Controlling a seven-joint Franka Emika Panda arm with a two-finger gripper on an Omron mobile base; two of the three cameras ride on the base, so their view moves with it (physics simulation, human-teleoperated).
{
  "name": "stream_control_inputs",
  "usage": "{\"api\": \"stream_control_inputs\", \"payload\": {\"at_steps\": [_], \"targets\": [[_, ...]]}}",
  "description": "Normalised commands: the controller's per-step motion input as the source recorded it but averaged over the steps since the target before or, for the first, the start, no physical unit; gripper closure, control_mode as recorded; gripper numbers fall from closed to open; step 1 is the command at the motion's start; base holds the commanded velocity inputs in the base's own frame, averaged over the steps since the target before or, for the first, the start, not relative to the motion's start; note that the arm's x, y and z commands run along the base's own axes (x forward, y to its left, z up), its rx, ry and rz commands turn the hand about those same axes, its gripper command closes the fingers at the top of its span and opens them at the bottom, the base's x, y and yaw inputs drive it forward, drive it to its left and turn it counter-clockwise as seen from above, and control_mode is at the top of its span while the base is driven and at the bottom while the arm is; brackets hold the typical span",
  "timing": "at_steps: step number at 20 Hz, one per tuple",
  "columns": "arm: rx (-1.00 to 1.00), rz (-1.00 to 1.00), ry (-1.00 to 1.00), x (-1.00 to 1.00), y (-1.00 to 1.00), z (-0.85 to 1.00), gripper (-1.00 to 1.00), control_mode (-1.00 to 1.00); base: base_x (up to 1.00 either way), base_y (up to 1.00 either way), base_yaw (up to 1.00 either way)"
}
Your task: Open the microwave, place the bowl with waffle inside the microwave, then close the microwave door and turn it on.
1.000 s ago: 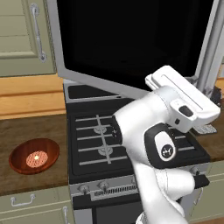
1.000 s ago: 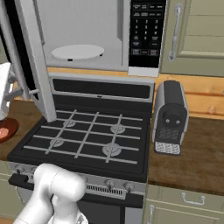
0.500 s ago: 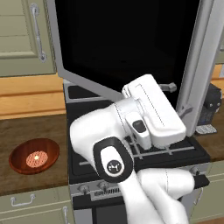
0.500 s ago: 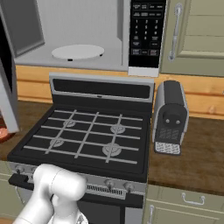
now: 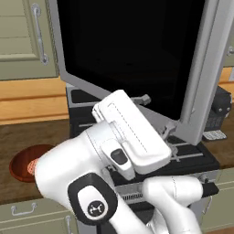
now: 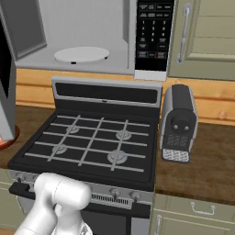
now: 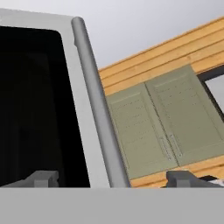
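The microwave (image 6: 82, 41) stands open over the stove, its white turntable (image 6: 81, 54) bare and the black keypad (image 6: 153, 27) at its right. The microwave door (image 5: 132, 50) is swung wide toward me, black glass facing out; its edge (image 6: 6, 92) shows in the right base view. My gripper (image 5: 156, 115) is open just in front of the door. In the hand view the gripper (image 7: 113, 178) straddles the door's silver bar handle (image 7: 94, 109), fingertips (image 7: 43, 178) well apart from it. The reddish-brown bowl (image 5: 20, 162) with the waffle (image 5: 31, 167) sits on the counter at left, half hidden by my arm.
A black gas stove (image 6: 87, 142) lies under the microwave. A dark toaster-like appliance (image 6: 178, 124) stands on the wooden counter (image 6: 206, 170) to its right. Sage-green cabinet doors (image 6: 206, 36) flank the microwave. The open door overhangs the stove's left side.
The jaws have spread wide and let go of the door handle. The door has swung further open, and my arm has folded down and leftward in front of it.
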Motion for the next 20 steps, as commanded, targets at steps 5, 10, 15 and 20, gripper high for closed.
{"api": "stream_control_inputs", "payload": {"at_steps": [5,10,15,20], "targets": [[0.2,0.34,0.18,-0.51,-0.26,-0.02,-1.0,-1.0,0.0,0.0,0.0],[0.08,0.63,0.13,-0.38,-0.55,-0.18,-1.0,-1.0,0.0,0.0,0.0],[0.0,0.52,0.13,-0.33,-0.78,0.0,-1.0,-1.0,0.0,0.0,0.0],[0.03,0.54,0.12,-0.07,-0.82,0.0,-1.0,-1.0,0.0,0.0,0.0]]}}
